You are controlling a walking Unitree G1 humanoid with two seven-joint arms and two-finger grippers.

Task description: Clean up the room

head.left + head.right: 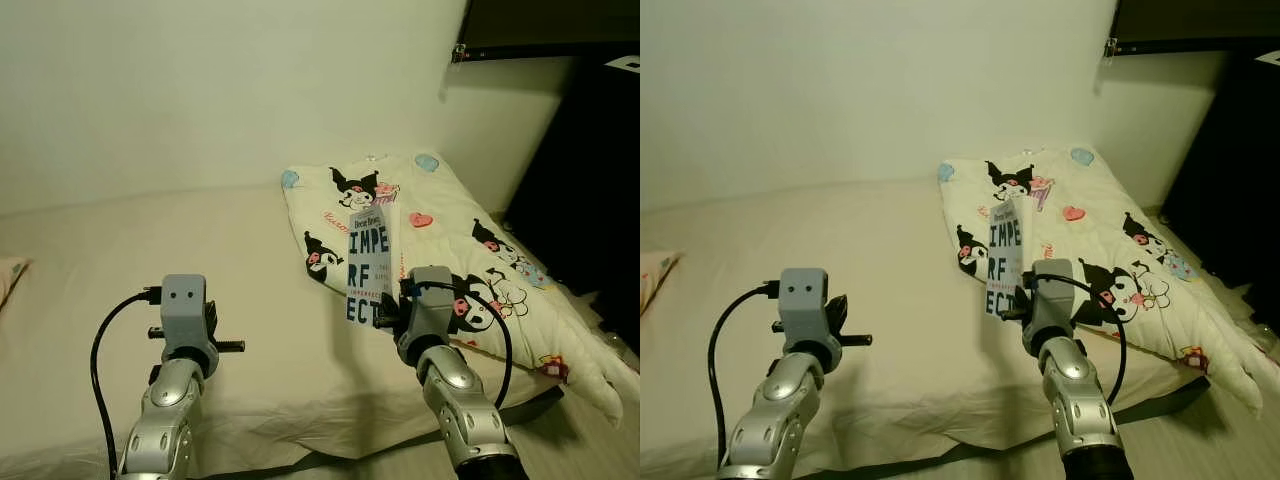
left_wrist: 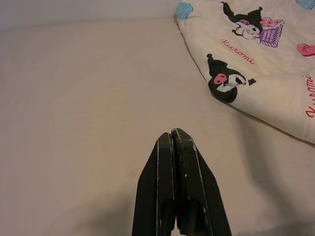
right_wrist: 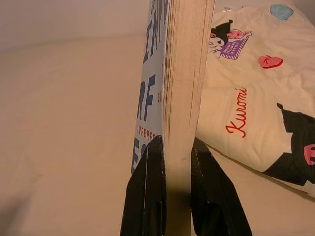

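I've got the right gripper (image 3: 177, 162) clamped on a thick paperback book (image 1: 367, 262), upright over the smooth bed (image 1: 130, 260); left gripper (image 2: 176, 147) pinched closed, holding nothing.

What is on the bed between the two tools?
Just bare sheet in the eye views, between the left tool and the right tool holding the book.

cream wall (image 1: 200, 90), beige bed (image 1: 120, 250), dark cabinet (image 1: 590, 180)

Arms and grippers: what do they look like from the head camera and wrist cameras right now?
Both arms are silver, jointed metal segments, each topped by a grey boxy wrist block. A black cable loops from each block down the arm. The left gripper and right gripper each have two long, tapered black fingers.
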